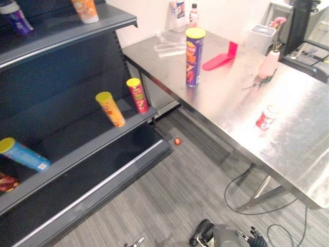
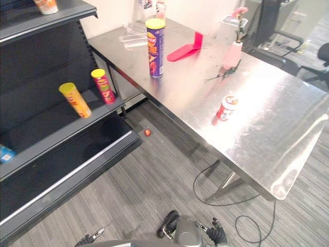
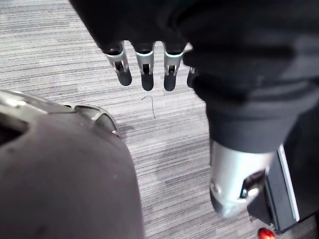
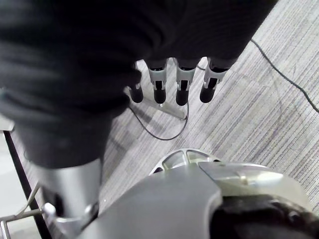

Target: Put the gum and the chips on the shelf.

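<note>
A tall purple chips can with a yellow lid stands upright on the steel table, near its far left edge. A small red-and-white gum jar sits further right on the same table, close to the front edge. The dark shelf unit stands to the left of the table. My left hand hangs low over the grey carpet with straight fingers and nothing in it. My right hand hangs the same way above the carpet, open and holding nothing. Both hands are far below the table top.
On the middle shelf stand a yellow can, a red can and a blue can. The table also carries a pink vase, a red scoop and a clear tray. A small red ball lies on the floor.
</note>
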### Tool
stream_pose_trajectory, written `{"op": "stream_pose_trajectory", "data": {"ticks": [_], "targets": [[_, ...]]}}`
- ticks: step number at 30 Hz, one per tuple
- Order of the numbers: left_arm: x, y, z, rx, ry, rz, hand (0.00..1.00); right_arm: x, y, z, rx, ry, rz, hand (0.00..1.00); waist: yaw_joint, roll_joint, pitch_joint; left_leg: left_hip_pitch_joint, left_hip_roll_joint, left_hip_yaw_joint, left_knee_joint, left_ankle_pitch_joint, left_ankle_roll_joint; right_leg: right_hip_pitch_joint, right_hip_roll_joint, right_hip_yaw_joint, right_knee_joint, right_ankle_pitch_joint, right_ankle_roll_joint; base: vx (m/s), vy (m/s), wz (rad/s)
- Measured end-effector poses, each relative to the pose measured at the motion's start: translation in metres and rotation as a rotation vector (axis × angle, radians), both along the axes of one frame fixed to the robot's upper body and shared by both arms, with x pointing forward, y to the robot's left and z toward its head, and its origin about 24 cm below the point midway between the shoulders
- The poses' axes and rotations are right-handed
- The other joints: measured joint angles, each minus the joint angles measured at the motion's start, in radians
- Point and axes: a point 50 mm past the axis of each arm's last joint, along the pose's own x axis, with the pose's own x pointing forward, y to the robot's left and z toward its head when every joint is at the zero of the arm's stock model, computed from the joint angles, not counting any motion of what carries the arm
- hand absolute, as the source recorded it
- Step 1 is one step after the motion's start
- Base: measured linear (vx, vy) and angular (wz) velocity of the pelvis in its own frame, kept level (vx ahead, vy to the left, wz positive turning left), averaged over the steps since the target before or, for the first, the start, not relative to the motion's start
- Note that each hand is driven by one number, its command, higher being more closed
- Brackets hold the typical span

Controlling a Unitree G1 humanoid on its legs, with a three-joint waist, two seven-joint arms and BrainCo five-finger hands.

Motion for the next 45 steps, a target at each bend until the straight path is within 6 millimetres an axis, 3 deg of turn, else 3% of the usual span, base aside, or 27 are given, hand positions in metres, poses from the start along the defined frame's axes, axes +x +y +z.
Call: {"op": "stream_pose_trajectory", "data": {"ticks": [1,2,3,4,6,7,11,13,15,16,17,18,19,21,24,27,35,39,43,45], "targets": [[-0.001,-0.001,-0.001,-0.003,0.007,-0.003,0.0,0.001,0.0,0.001,-0.001,-0.005,0.001,0.0,-0.001,0.007,-0.01,0.0,0.012,0.013,0.014,-0.006,0.011,-0.004,0.014,0.013,0.001,-0.005,-0.004,0.09,0.057,-0.55],[-0.002,0.001,0.0,0.0,0.008,-0.008,0.0,0.001,0.001,0.001,0.002,-0.005,0.002,0.0,0.001,-0.006,-0.019,-0.002,0.007,0.017,0.051,0.007,0.012,-0.006,0.021,0.028,-0.007,-0.017,-0.001,0.16,0.012,-0.67],[-0.004,0.008,0.001,0.014,0.011,0.0,0.0,0.0,0.003,-0.001,0.011,0.009,0.002,0.0,0.004,-0.021,-0.027,-0.067,0.043,0.013,0.249,0.043,0.015,-0.016,0.024,0.069,-0.023,-0.022,-0.005,0.21,-0.038,-0.92],[-0.005,0.01,0.001,0.017,0.009,0.015,0.0,0.004,0.002,0.0,0.009,0.0,0.01,0.0,0.003,-0.036,-0.04,-0.165,0.093,-0.038,0.477,0.128,0.04,0.009,0.039,0.107,-0.081,-0.003,-0.005,0.19,-0.083,-1.01],[-0.004,0.003,0.0,0.003,0.005,0.019,0.0,0.006,-0.001,0.001,-0.002,0.012,0.015,0.0,0.003,-0.008,-0.023,-0.235,0.105,-0.129,0.635,0.104,0.016,0.075,0.064,0.178,-0.155,0.014,0.003,0.18,0.007,-1.03],[-0.005,0.002,-0.001,0.0,0.005,0.018,0.0,0.0,-0.007,-0.001,-0.019,0.051,0.004,0.0,0.003,-0.001,-0.022,-0.26,0.101,-0.154,0.643,0.083,0.021,0.115,0.071,0.226,-0.186,0.032,0.011,0.22,0.081,-1.04],[-0.005,-0.003,-0.001,-0.023,-0.006,0.034,0.0,0.004,-0.007,-0.002,-0.024,0.069,0.016,0.0,0.009,0.007,-0.022,-0.314,0.059,-0.216,0.427,0.082,0.019,0.171,0.07,0.385,-0.232,0.054,0.037,0.23,0.153,-1.33],[-0.005,-0.001,-0.001,-0.019,-0.004,0.027,0.0,0.005,-0.007,-0.002,-0.024,0.065,0.017,0.0,0.007,0.006,-0.022,-0.328,0.019,-0.329,0.199,0.099,0.008,0.173,0.068,0.464,-0.253,0.075,0.071,0.21,0.231,-1.22],[-0.005,-0.002,-0.001,-0.021,-0.005,0.023,0.0,0.002,-0.008,-0.003,-0.024,0.074,0.014,0.0,0.006,0.006,-0.022,-0.327,-0.015,-0.467,-0.018,0.167,-0.011,0.18,0.061,0.553,-0.29,0.096,0.115,0.24,0.304,-1.18],[-0.005,-0.002,-0.001,-0.021,-0.005,0.022,0.0,0.001,-0.008,-0.003,-0.024,0.08,0.014,0.0,0.005,0.007,-0.023,-0.327,-0.016,-0.48,-0.04,0.192,-0.021,0.182,0.059,0.57,-0.299,0.1,0.126,0.31,0.41,-0.99],[-0.007,-0.008,-0.002,-0.035,0.001,0.003,0.0,-0.008,-0.01,-0.004,-0.031,0.103,0.007,0.0,0.0,0.04,-0.038,-0.321,-0.012,-0.487,-0.079,0.312,-0.033,0.201,0.067,0.598,-0.32,0.108,0.174,0.32,0.44,-0.68],[-0.006,-0.007,-0.002,-0.037,-0.003,0.003,0.0,-0.014,-0.009,-0.007,-0.028,0.126,-0.005,0.0,0.003,0.035,-0.04,-0.304,-0.022,-0.479,-0.076,0.329,-0.024,0.214,0.055,0.615,-0.328,0.107,0.19,0.31,0.438,-0.55],[-0.005,-0.002,-0.001,-0.027,-0.004,-0.009,0.0,-0.016,-0.006,-0.008,-0.018,0.136,-0.009,0.0,0.001,0.014,-0.042,-0.293,-0.043,-0.47,-0.078,0.334,-0.023,0.223,0.033,0.616,-0.334,0.123,0.217,0.18,0.269,-0.38],[-0.003,0.012,0.002,0.011,-0.016,-0.038,0.0,-0.02,0.006,-0.011,-0.004,0.143,-0.025,0.0,-0.001,-0.045,-0.053,-0.251,-0.116,-0.423,-0.112,0.307,0.013,0.238,-0.044,0.578,-0.367,0.141,0.249,0.16,0.282,-0.39],[-0.001,0.015,0.003,0.026,-0.014,-0.079,0.0,-0.02,0.011,-0.011,-0.002,0.129,-0.054,0.0,0.0,-0.066,-0.058,-0.222,-0.168,-0.37,-0.116,0.282,0.051,0.247,-0.092,0.568,-0.393,0.178,0.28,0.11,0.248,-0.42],[-0.002,0.014,0.003,0.03,-0.011,-0.103,0.0,-0.02,0.01,-0.011,-0.018,0.126,-0.074,0.0,0.001,-0.064,-0.06,-0.197,-0.175,-0.336,-0.141,0.278,0.058,0.245,-0.094,0.553,-0.415,0.212,0.276,0.03,0.112,-0.41],[-0.005,0.012,0.002,0.047,-0.02,-0.099,0.0,-0.023,0.007,-0.01,-0.036,0.118,-0.12,0.0,0.001,-0.053,-0.07,-0.145,-0.17,-0.327,-0.24,0.327,0.051,0.248,-0.071,0.51,-0.433,0.2,0.259,-0.04,-0.021,-0.08],[-0.005,0.009,0.002,0.011,-0.035,-0.111,0.0,-0.025,0.005,-0.011,-0.017,0.121,-0.272,0.0,0.003,-0.057,-0.074,-0.144,-0.164,-0.322,-0.24,0.325,0.048,0.249,-0.066,0.507,-0.437,0.2,0.258,0.0,0.002,-0.01],[-0.007,0.011,0.001,-0.023,-0.012,-0.122,0.0,-0.039,0.0,-0.013,-0.013,0.175,-0.449,0.0,0.001,-0.066,-0.079,-0.13,-0.16,-0.313,-0.24,0.322,0.043,0.268,-0.061,0.508,-0.455,0.208,0.265,0.03,0.006,-0.06],[-0.009,0.013,0.001,-0.035,-0.002,-0.115,0.0,-0.05,-0.012,-0.012,-0.034,0.193,-0.63,0.0,0.001,-0.07,-0.088,-0.121,-0.154,-0.292,-0.24,0.315,0.036,0.277,-0.055,0.514,-0.465,0.215,0.263,0.06,0.003,-0.13]]}}
